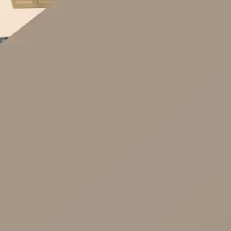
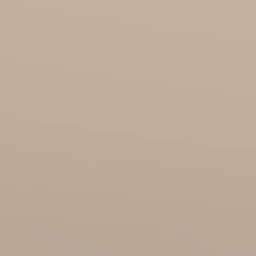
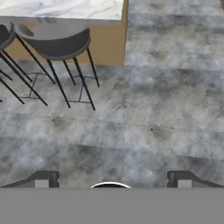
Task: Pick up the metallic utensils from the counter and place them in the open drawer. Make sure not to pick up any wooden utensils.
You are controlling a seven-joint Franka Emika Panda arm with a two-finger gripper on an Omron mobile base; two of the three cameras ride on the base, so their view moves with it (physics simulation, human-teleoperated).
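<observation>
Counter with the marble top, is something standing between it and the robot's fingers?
Yes. A dark stool and a second stool at the picture's left edge stand before the tan side of the counter. Between the open fingers and those stools lies just grey floor.

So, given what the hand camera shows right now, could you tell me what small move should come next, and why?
Probably swing the hand up toward the marble counter. The gripper is open, holds nothing and faces the grey floor beside two dark stools; neither utensils nor drawer can be made out, so they must be found first.
</observation>
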